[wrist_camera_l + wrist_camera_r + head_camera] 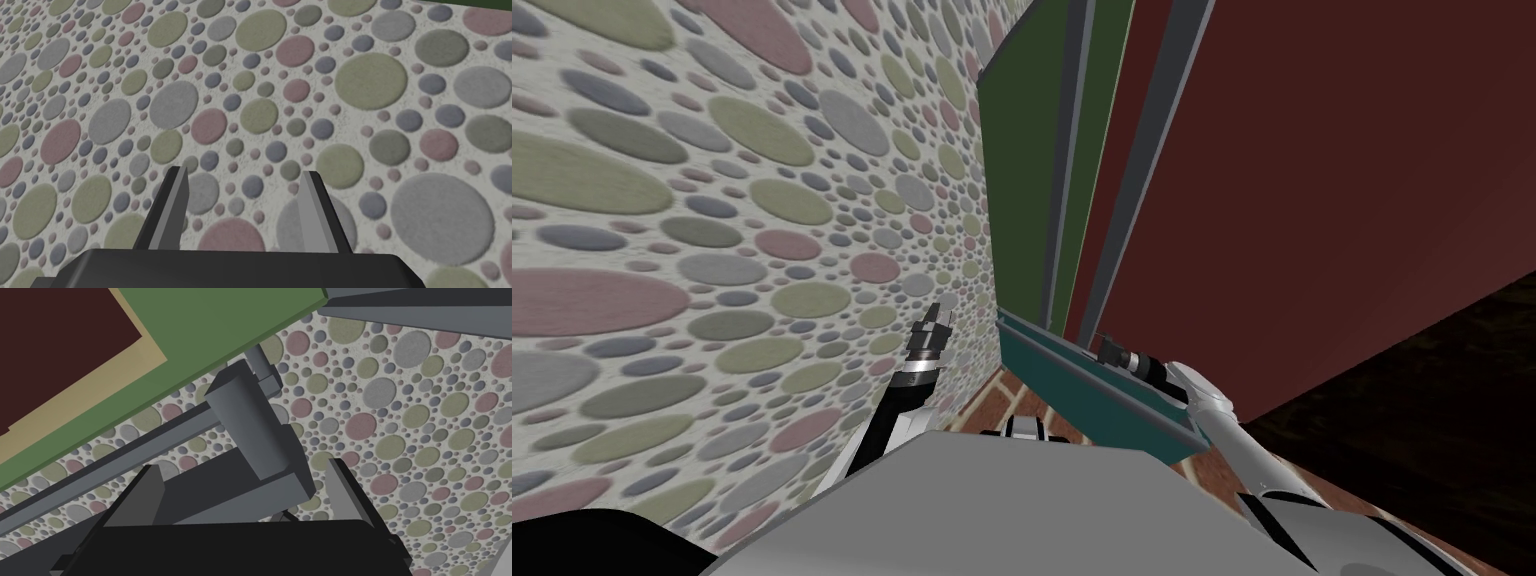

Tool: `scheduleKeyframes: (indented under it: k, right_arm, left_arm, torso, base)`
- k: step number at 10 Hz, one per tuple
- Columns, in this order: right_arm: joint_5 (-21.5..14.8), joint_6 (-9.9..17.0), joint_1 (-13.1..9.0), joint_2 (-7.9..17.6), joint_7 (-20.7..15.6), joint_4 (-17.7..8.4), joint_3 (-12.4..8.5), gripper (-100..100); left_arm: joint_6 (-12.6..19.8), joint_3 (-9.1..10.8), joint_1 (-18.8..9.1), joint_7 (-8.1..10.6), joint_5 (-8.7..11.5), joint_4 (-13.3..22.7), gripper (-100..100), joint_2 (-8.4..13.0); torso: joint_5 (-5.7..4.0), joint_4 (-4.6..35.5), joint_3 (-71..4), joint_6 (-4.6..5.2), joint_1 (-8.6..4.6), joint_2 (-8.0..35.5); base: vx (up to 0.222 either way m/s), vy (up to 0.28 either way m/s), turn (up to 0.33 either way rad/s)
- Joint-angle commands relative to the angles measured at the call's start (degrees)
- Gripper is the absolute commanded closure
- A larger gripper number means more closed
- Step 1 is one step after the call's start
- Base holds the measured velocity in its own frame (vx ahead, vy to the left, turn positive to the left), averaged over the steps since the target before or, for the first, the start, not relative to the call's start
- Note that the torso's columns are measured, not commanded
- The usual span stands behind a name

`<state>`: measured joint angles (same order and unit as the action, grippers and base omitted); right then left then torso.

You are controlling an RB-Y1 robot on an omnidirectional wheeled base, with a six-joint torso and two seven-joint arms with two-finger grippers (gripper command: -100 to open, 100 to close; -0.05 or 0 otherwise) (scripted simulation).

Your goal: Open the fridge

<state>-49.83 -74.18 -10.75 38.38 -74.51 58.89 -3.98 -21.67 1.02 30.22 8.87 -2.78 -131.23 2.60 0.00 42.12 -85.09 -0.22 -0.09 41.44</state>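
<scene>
Two hands, fingers apart: right hand (245,465) straddles the blocky grey bar handle (250,423) of the flat green fridge door (210,328); left hand (244,172) hovers away from it, before the spotted wall.

Looks like a home. Wall (712,200) papered in pastel dots (green, pink, grey), brick-patterned floor (999,398), tall fridge (1027,170).

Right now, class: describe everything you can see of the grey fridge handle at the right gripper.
The handle is plain matte grey: a long straight bar with a blocky bracket reaching toward the edge of the green panel. It passes slantwise between the open fingers of the right gripper, which flank it. Whether they touch it cannot be judged. The spotted wall lies behind it.
</scene>
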Motion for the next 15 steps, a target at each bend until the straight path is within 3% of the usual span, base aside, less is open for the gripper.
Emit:
scheduleKeyframes:
  k: [1, 2, 3, 5, 6, 7, 9, 10, 12, 13, 14, 15]
  right_arm:
    - [-0.3, -1.0, -0.2, 0.1, 0.3, -0.3, -3.6, -100]
    - [-3.3, -4.1, 0.3, 0.2, 1.0, -2.9, -5.2, -100]
    - [-3.3, -5.8, 0.3, 0.2, 1.0, -3.7, -6.7, -100]
    - [-3.3, -6.4, 0.3, 0.2, 1.0, -3.7, -9.3, -100]
    - [-6.2, -9.3, 0.8, 0.3, 1.8, -5.5, -11.2, -100]
    - [-6.2, -10.9, 0.8, 0.3, 1.8, -7.1, -12.7, -100]
    - [-6.2, -11.8, 0.8, 0.3, 1.8, -7.1, -15.0, -100]
    - [-9.1, -14.6, 1.2, 0.4, 2.5, -9.4, -17.1, -100]
    - [-9.1, -17.1, 1.2, 0.4, 2.5, -10.4, -20.4, -100]
    - [-9.1, -17.1, 1.2, 0.4, 2.5, -10.4, -20.8, -100]
    - [-12.0, -20.0, 1.7, 0.4, 3.2, -13.8, -22.9, -100]
    - [-12.0, -21.3, 1.7, 0.4, 3.2, -13.8, -24.6, -100]
  left_arm:
    - [0.0, 0.00, 0.0, 0.00, 0.0, 0.0, 0, 0.0]
    - [0.0, 0.00, 0.0, 0.00, 0.0, 0.0, 0, 0.0]
    - [0.0, 0.00, 0.0, 0.00, 0.0, 0.0, 0, 0.0]
    - [0.0, 0.00, 0.0, 0.00, 0.0, 0.0, 0, 0.0]
    - [0.0, 0.01, 0.0, 0.00, 0.0, 0.0, 0, 0.0]
    - [0.0, 0.00, 0.0, 0.00, 0.0, 0.0, 0, 0.0]
    - [0.0, 0.00, 0.0, 0.00, 0.0, 0.0, 0, 0.0]
    - [0.0, 0.01, 0.0, 0.00, 0.0, 0.0, 0, 0.0]
    - [0.0, 0.00, 0.0, 0.00, 0.0, 0.0, 0, 0.0]
    - [0.0, 0.01, 0.0, 0.00, 0.0, 0.0, 0, 0.0]
    - [0.0, 0.01, 0.0, 0.00, 0.0, 0.0, 0, 0.0]
    - [0.0, 0.00, 0.0, 0.00, 0.0, 0.0, 0, 0.0]
  torso:
    - [0.03, 0.1, 0.1, -0.05, -0.03, 0.2]
    - [0.11, 0.3, 0.1, -0.05, -0.19, 0.2]
    - [0.03, 0.1, 0.0, -0.16, -0.03, 0.0]
    - [0.03, 0.1, 0.1, -0.06, -0.06, 0.2]
    - [0.11, 0.3, 0.2, -0.02, -0.15, 0.3]
    - [0.05, 0.1, 0.1, -0.16, 0.08, 0.1]
    - [0.02, 0.1, 0.2, 0.01, -0.06, 0.4]
    - [0.05, 0.2, 0.3, 0.04, -0.17, 0.5]
    - [-0.05, 0.0, 0.3, 0.10, 0.05, 0.4]
    - [0.00, 0.1, 0.3, 0.13, -0.04, 0.6]
    - [0.05, 0.2, 0.4, 0.13, -0.09, 0.7]
    - [0.04, 0.2, 0.4, 0.16, 0.14, 0.7]
  base:
    - [-0.008, 0.027, -0.009]
    - [0.022, 0.084, 0.108]
    - [0.035, 0.089, 0.038]
    - [0.008, 0.033, -0.008]
    - [0.029, 0.097, 0.083]
    - [0.035, 0.101, 0.057]
    - [0.008, 0.030, -0.004]
    - [0.027, 0.068, 0.102]
    - [0.028, 0.074, 0.016]
    - [0.007, 0.022, -0.005]
    - [0.033, 0.083, 0.109]
    - [0.046, 0.060, 0.111]
